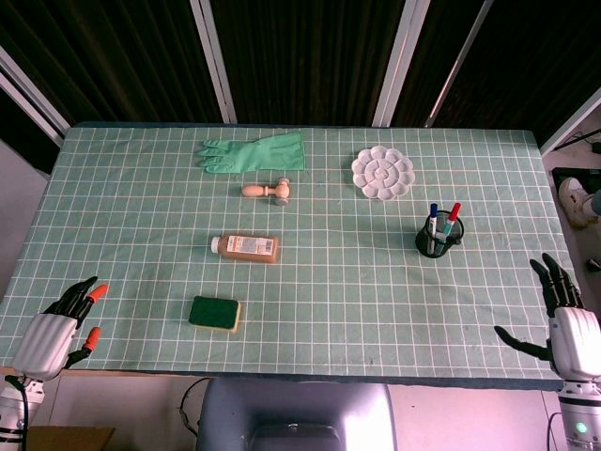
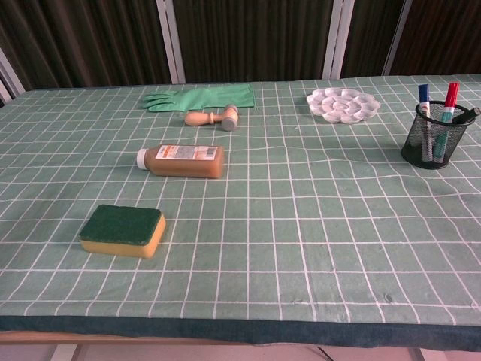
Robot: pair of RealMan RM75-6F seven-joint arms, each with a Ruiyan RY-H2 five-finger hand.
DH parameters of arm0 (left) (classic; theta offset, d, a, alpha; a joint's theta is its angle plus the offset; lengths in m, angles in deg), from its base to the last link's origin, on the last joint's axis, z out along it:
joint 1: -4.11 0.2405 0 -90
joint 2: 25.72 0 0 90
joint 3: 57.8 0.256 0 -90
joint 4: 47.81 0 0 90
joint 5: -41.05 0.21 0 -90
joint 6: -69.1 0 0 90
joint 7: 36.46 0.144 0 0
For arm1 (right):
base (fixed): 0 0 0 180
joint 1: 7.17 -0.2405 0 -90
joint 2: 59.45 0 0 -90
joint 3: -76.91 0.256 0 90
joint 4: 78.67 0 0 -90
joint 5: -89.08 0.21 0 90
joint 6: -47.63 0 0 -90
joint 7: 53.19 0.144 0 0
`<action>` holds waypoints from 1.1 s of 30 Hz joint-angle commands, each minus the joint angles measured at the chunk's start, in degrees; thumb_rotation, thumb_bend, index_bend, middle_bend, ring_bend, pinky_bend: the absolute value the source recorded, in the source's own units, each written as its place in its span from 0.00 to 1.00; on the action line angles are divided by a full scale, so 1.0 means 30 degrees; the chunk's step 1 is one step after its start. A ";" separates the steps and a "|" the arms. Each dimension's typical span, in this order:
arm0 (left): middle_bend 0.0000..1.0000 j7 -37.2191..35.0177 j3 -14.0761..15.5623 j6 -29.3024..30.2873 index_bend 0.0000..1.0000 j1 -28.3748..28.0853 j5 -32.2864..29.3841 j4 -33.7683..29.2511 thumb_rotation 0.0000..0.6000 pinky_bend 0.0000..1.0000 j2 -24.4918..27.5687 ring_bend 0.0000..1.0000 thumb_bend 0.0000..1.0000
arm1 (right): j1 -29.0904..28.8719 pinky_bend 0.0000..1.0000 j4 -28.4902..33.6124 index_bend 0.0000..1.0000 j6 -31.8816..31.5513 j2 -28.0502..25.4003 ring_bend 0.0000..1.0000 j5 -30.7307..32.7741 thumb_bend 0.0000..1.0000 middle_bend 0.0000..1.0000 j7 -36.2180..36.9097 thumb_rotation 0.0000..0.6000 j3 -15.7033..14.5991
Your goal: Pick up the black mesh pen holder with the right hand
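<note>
Right hand (image 1: 566, 319) sits at the near right corner of the table (image 1: 376, 282), fingers spread wide and holding nothing, thumb stuck out to the left. It is well apart from the pen holder (image 1: 439, 236), which stands upright on the green grid cloth farther back on the right side. Markers (image 2: 449, 102) with blue and red caps stick up out of the holder; a darker one seems to lean at its right rim, though the chest view is too small to be sure.

Left hand (image 1: 58, 326) rests at the near left corner, also holding nothing, its fingers loosely apart with orange tips showing. Neither hand appears in the chest view.

Behind the holder and a little to its left lies a white palette (image 1: 382, 173). At the far middle a green glove (image 1: 255, 154) lies flat, with a wooden mallet (image 1: 270, 191) just in front of it. A brown bottle (image 1: 246, 247) lies on its side near the table's middle, cap to the left, and a sponge (image 1: 215, 313) sits nearer the front edge, green side up.
</note>
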 commanded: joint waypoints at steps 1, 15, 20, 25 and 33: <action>0.03 0.0023 0.0004 -0.0002 0.13 0.0006 -0.0008 -0.0028 1.00 0.37 0.0004 0.09 0.48 | -0.0009 0.25 -0.0045 0.01 0.0022 0.0023 0.02 0.0024 0.27 0.00 0.0027 1.00 0.0019; 0.04 -0.0153 0.0000 -0.0064 0.15 0.0042 -0.0147 -0.0201 1.00 0.37 0.0163 0.09 0.48 | -0.1004 0.25 -0.0657 0.10 0.0809 0.0393 0.06 0.0242 0.27 0.04 0.0903 1.00 0.0901; 0.04 -0.0113 0.0088 -0.0204 0.15 -0.0034 0.0011 -0.0151 1.00 0.37 0.0155 0.09 0.48 | -0.2081 0.28 -0.1541 0.21 0.1775 0.0441 0.30 0.0835 0.27 0.29 -0.0644 1.00 0.1682; 0.04 -0.0208 0.0024 -0.0230 0.15 -0.0056 -0.0085 -0.0186 1.00 0.37 0.0189 0.09 0.48 | -0.3455 0.70 -0.3544 0.40 0.2122 0.1547 0.81 0.1060 0.27 0.73 -0.2239 1.00 0.2661; 0.04 -0.0280 0.0038 -0.0164 0.15 -0.0024 -0.0050 -0.0182 1.00 0.37 0.0219 0.09 0.48 | -0.4623 1.00 -0.5343 0.57 0.3173 0.2499 1.00 0.1457 0.27 1.00 -0.2126 1.00 0.3130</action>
